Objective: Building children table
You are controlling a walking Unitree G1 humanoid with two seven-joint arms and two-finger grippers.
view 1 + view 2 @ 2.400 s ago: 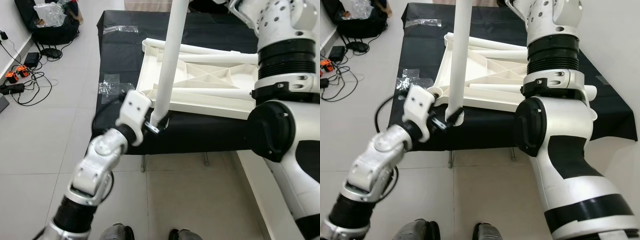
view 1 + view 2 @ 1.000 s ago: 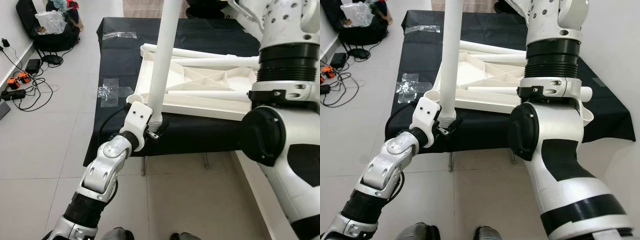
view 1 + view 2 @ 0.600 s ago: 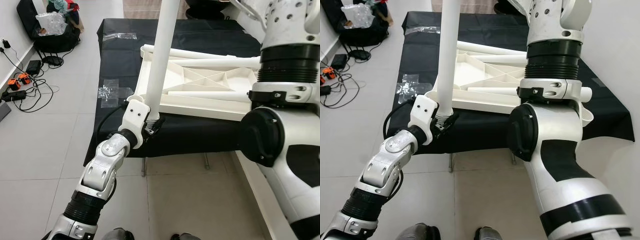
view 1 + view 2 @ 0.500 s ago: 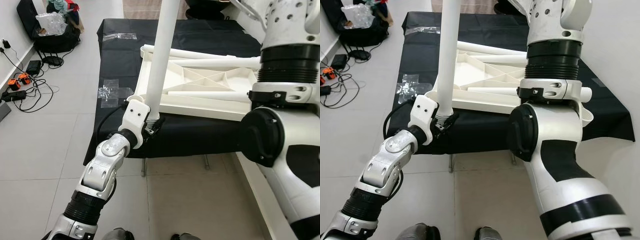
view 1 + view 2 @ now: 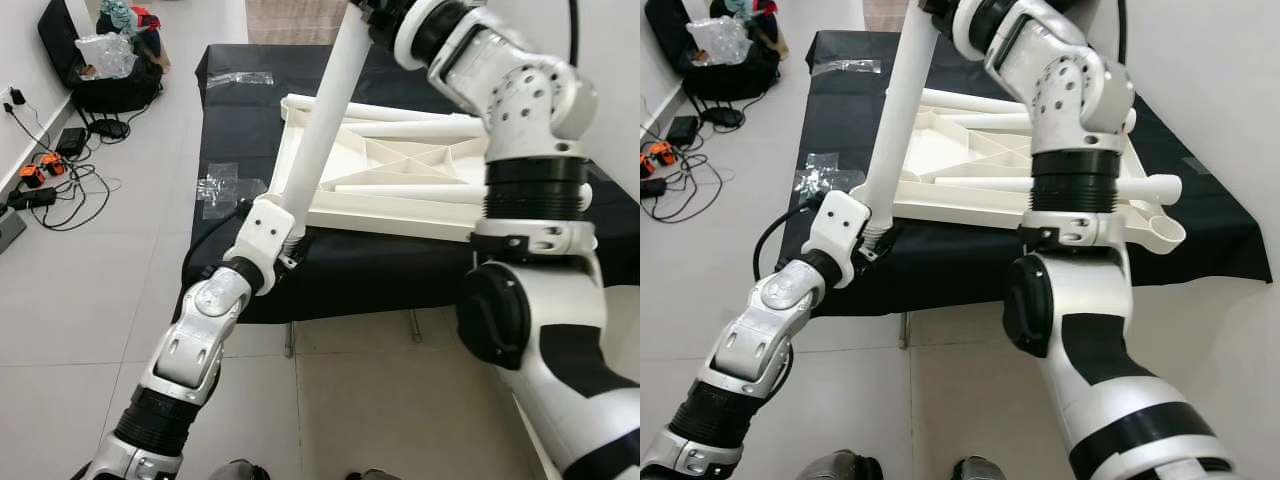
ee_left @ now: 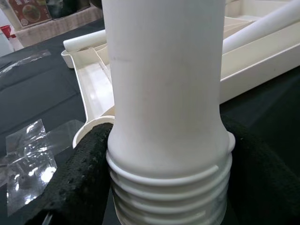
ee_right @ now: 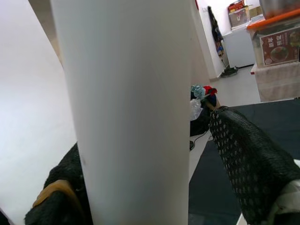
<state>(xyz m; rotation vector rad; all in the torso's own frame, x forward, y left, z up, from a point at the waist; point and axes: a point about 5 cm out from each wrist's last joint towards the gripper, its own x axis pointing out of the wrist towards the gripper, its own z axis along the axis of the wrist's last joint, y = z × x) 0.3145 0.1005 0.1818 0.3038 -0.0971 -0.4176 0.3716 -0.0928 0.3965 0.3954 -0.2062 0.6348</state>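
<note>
A long white table leg (image 5: 320, 130) slants over the black-covered table (image 5: 240, 130). My left gripper (image 5: 290, 245) is shut on its lower end just above the screw thread (image 6: 168, 197), with black fingers (image 6: 79, 178) on both sides. My right gripper (image 5: 365, 10) is open around the upper part of the leg (image 7: 126, 117). The white tabletop (image 5: 400, 170) lies upside down on the cloth. The leg's threaded end hangs close over the tabletop's near-left corner socket (image 6: 89, 133); I cannot tell if they touch.
Other white legs (image 5: 1080, 185) lie across the upturned tabletop, one sticking out to the right. Pieces of clear tape (image 5: 225, 187) lie on the cloth. Cables and orange tools (image 5: 40, 170) and a black bag (image 5: 110, 80) sit on the floor at the left.
The leg has tilted further, its top swinging right and away. My left gripper has carried the threaded end left toward the corner socket. My right arm has swung left and drawn back.
</note>
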